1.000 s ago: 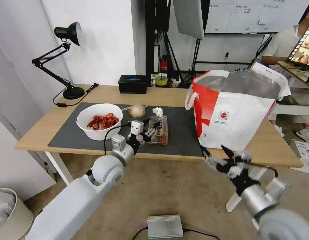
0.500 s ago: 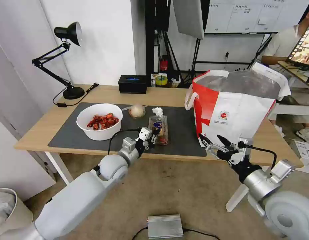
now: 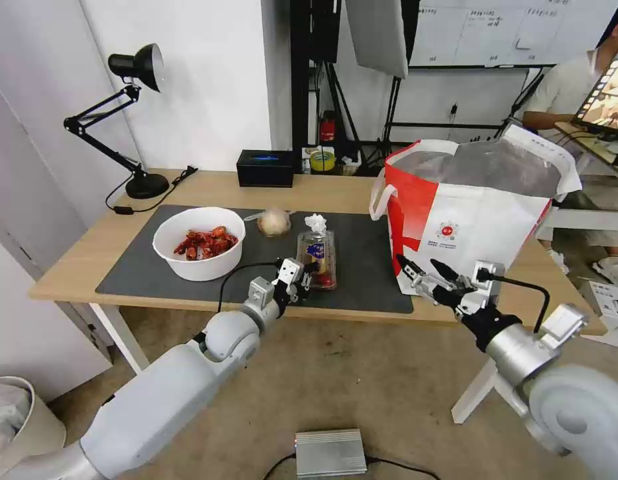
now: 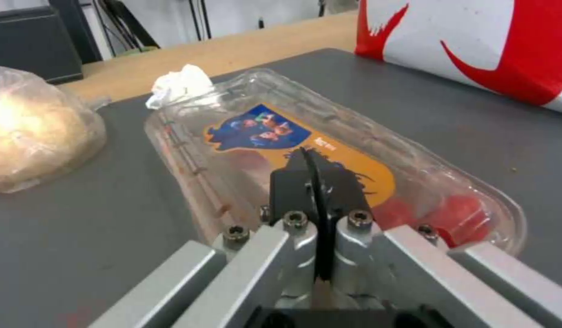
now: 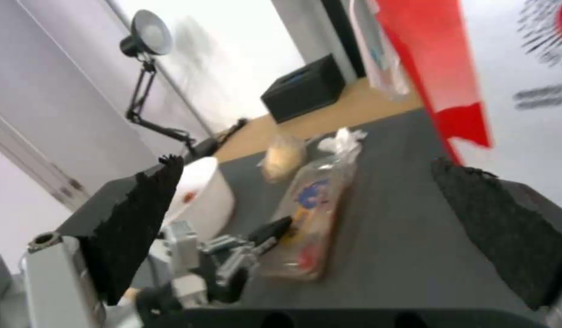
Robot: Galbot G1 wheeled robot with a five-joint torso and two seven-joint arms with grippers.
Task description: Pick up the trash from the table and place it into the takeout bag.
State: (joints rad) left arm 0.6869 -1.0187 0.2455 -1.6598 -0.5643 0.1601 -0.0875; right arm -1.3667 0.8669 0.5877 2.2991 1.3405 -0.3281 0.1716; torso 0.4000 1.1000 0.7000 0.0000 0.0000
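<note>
Left gripper [image 4: 315, 175] at the clamshell tray [image 4: 329, 150] — fingers pressed together, holding nothing.

Its closed tips sat at the tray's near end on the dark mat [image 3: 369, 267]; tissue [image 3: 315, 223] lay at the far end. The right gripper [image 3: 422, 270] hovered wide apart just before the takeout bag [image 3: 475, 230] on the table [image 3: 322, 190].

Clamshell tray [image 4: 329, 150]: clear glossy plastic, ribbed, printed paper label. Beside tray: crumpled tissue [image 4: 181, 82], soft paper; lump [image 4: 35, 132] in crinkly clear film. Mat [image 4: 87, 237] under tray: matt grey, possibly felt. Left gripper [image 4: 314, 182]: brushed metal, black pads.
</note>
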